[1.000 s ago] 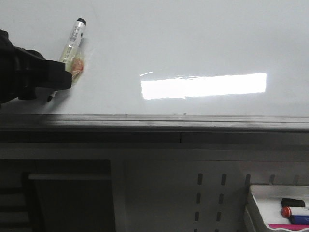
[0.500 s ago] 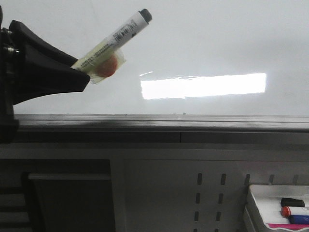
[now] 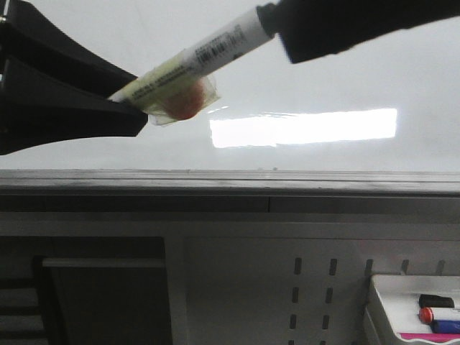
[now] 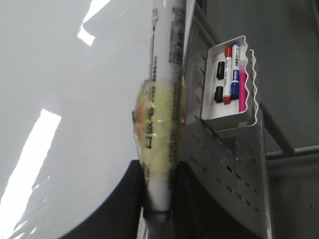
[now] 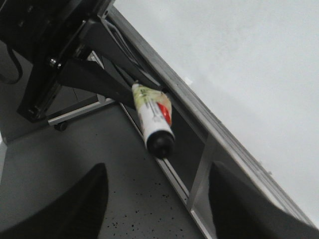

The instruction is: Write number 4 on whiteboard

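Front view shows the left end effector (image 3: 133,108) closed on a taped marker (image 3: 194,61) at upper left of frame, while the right end effector (image 3: 284,32), jaws spread wide in the right wrist view, reaches the marker's black rear end from upper right. Likely risk: a misaligned handover grasp could twist the marker in the left grip or drop it, because only the marker's lower end sits between the fingers. The whiteboard (image 3: 323,72) fills the upper half of frame, glossy white with a rectangular glare; no stroke of the number 4 is visible.
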Robot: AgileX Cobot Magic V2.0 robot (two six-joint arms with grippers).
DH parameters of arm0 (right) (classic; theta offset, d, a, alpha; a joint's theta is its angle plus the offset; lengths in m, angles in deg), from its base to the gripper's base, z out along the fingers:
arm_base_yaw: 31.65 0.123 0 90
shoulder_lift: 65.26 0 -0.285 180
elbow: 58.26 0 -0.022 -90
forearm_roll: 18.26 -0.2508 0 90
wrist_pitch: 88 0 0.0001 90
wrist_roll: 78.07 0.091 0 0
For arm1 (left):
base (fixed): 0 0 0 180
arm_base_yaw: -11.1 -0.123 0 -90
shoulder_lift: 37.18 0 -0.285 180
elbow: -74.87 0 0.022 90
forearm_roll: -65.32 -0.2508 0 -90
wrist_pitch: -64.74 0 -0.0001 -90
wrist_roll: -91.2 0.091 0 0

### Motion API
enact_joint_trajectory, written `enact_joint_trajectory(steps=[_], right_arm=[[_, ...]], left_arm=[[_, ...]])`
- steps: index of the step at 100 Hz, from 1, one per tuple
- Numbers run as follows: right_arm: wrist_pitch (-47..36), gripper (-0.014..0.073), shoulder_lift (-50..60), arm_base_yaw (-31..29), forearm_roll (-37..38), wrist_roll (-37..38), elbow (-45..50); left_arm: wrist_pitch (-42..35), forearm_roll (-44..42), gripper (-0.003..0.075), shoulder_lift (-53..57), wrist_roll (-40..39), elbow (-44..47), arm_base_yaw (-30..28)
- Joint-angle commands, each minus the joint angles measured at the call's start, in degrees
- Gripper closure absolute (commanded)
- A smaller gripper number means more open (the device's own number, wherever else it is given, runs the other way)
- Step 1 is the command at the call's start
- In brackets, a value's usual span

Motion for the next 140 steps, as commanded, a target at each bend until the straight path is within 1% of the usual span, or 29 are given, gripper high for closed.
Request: enact_joint_trajectory(steps=[1,22,27,33,41,42,43,47,48,52,54,56,61,62,69,74,79,84,86,87,91,98,102,109,118,128,140], right_arm=[[-5.25,0.0190,-2.70,0.78,0.36,-0.65,-3.48],[-6.49,0.0192,-9.20,2.48,0.36,-0.65,-7.75],[-6.49,0.0204,-10.35,2.47,0.36,-0.65,-8.53],[-6.63,0.0241,-11.35,2.47,0.47,-0.65,-9.09],[-6.54,0.0319,-12.31,2.47,0.47,-0.65,-9.18],[-6.38,0.0345,-12.44,2.47,0.47,-0.65,-9.18],[-6.31,0.0345,-12.43,2.47,0.47,-0.65,-9.18],[-6.10,0.0413,-12.71,2.47,0.47,-0.65,-9.18],[-6.10,0.0413,-12.71,2.47,0.47,-0.65,-9.18],[-6.10,0.0488,-12.71,2.47,0.47,-0.65,-9.18],[-6.22,0.0512,-12.71,2.47,0.47,-0.65,-9.18],[-6.45,0.0561,-12.71,2.47,0.47,-0.65,-9.18],[-6.45,0.0636,-12.71,2.47,0.47,-0.65,-9.18],[-6.45,0.0669,-12.71,2.47,0.47,-0.65,-9.18],[-6.34,0.0661,-12.71,2.47,0.47,-0.65,-9.18],[-6.11,0.0661,-12.71,2.47,0.97,-0.65,-9.18],[-5.93,0.0661,-12.71,2.47,0.97,-0.65,-9.18],[-5.84,0.0661,-12.71,2.47,1.14,-0.65,-9.18],[-5.84,0.0661,-12.71,2.47,1.14,-0.65,-9.18],[-5.84,0.0661,-12.71,2.47,1.14,-0.65,-9.18],[-5.84,0.0661,-12.71,2.47,1.03,-0.54,-9.18],[-5.84,0.0661,-12.78,2.04,1.03,-0.54,-9.32],[-5.73,0.0661,-13.06,1.28,1.03,-0.42,-9.69],[-5.39,0.0661,-14.11,-0.65,1.03,0.28,-11.38],[-4.51,0.0661,-16.44,-3.69,1.03,0.28,-15.03],[-4.14,0.0661,-20.09,-6.41,1.03,0.28,-20.41],[-2.43,0.0661,-25.33,-9.68,1.03,0.28,-27.53]], left_arm=[[-4.00,1.54,0.0741,1.24,-0.21,-1.36,0.35],[-6.07,1.41,0.0741,1.24,-0.21,-1.36,0.35],[-6.16,1.41,0.0741,1.24,-0.21,-1.36,0.35],[-6.16,1.41,0.0741,1.24,-0.21,-1.36,0.35],[-6.16,1.41,0.0741,1.24,-0.21,-1.36,0.35],[-6.16,1.41,0.0741,1.24,-0.21,-1.36,0.35],[-6.16,1.41,0.0741,1.24,-0.21,-1.36,0.35],[-6.16,1.41,0.0741,1.24,-0.21,-1.36,0.35],[-6.16,1.41,0.0741,1.24,-0.21,-1.36,0.35],[-6.16,1.41,0.0741,1.24,-0.21,-1.36,0.35],[-6.16,1.41,0.0741,1.24,-0.21,-1.36,0.35],[-6.16,1.41,0.0741,1.24,-0.21,-1.36,0.35],[-6.16,1.41,0.0740,1.24,-0.21,-1.36,0.35],[-6.16,1.41,0.0740,1.24,-0.21,-1.36,0.35],[-6.16,1.62,0.0735,1.24,-0.21,-1.36,0.35],[-6.16,1.59,0.0705,1.24,-0.21,-1.36,0.35],[-6.16,1.65,0.0640,1.38,-0.48,-1.36,0.35],[-6.02,2.26,0.0541,1.69,-1.22,-1.36,0.23],[-5.71,2.77,0.0514,1.97,-1.88,-1.36,0.23],[-5.57,3.02,0.0486,2.13,-2.35,-1.36,0.14],[-3.65,4.99,0.0409,2.77,-2.91,-1.36,0.14],[1.99,8.26,0.0321,4.78,-4.52,-1.36,0.14],[6.32,10.55,0.0304,6.37,-5.43,-1.36,0.14],[12.67,15.23,0.0311,9.24,-5.53,-1.36,0.14],[18.23,20.32,0.0314,12.81,-5.53,-1.36,0.14],[20.41,23.77,0.0314,15.69,-5.53,-0.97,0.14],[21.09,27.23,0.0315,17.35,-5.53,-0.41,0.14]])
